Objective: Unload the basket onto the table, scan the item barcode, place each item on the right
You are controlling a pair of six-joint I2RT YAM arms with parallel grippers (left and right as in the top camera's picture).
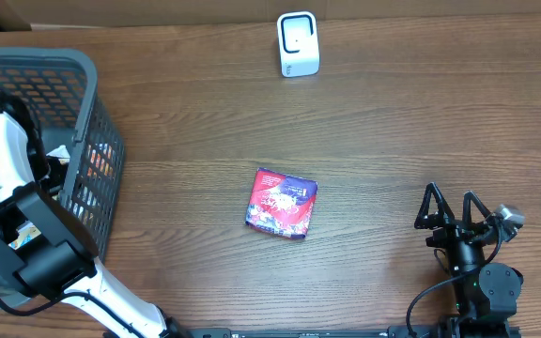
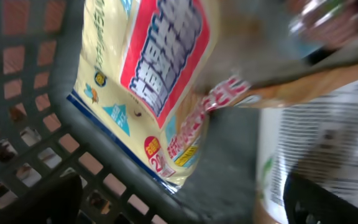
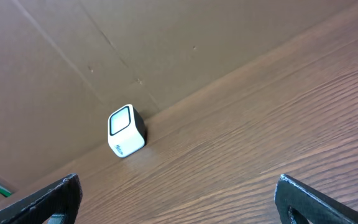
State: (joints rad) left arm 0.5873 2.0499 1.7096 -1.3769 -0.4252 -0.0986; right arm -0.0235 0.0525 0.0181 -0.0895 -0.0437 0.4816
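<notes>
Desk [image 1: 393,122]: dark wood-grain top, seen in overhead + R wrist views. Grey plastic basket [image 1: 97,122] w/ lattice walls, stands at L edge of desk; contents blurred. Brown cardboard wall [image 3: 73,50] upright along far edge of desk, creased.

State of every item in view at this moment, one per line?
left gripper, open, inside the basket
right gripper, open, empty
purple packet, flat on the table, untouched
yellow packet, in the basket, not gripped
scanner, upright on the table
basket, upright
</notes>
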